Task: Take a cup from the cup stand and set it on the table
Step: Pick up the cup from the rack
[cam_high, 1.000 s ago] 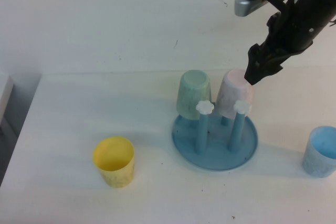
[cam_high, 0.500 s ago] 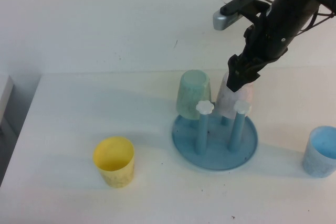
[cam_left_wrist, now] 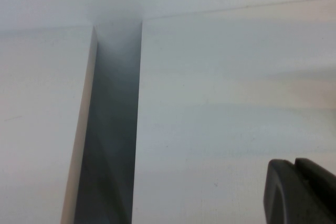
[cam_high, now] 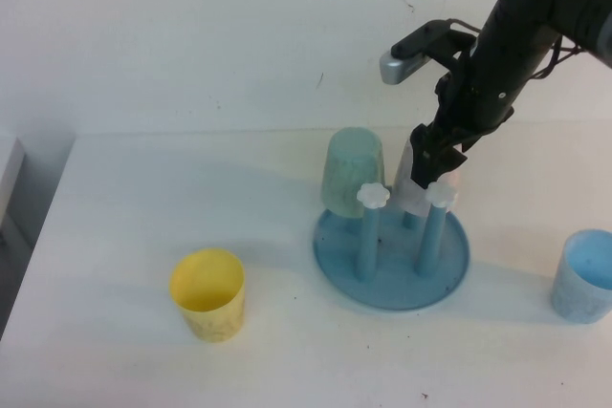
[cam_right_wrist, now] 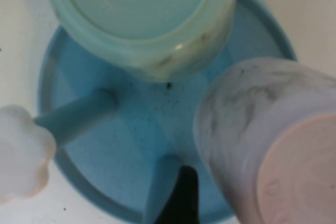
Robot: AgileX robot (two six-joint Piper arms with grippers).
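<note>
Four cups in all: one pale pink cup point(cam_high: 413, 179) upside down on the cup stand point(cam_high: 392, 279), mid-right of the high view; one pale green cup point(cam_high: 354, 171) inverted on the same stand, just left of it; one yellow cup point(cam_high: 207, 294) upright at lower left; one blue cup point(cam_high: 582, 275) upright at the right edge. One round blue stand, two white flower-capped pegs point(cam_high: 372, 195) standing bare. One white table point(cam_high: 172, 198). Two grippers: right gripper point(cam_high: 432, 161) at the pink cup, left gripper point(cam_left_wrist: 302, 192) over bare tabletop.
</note>
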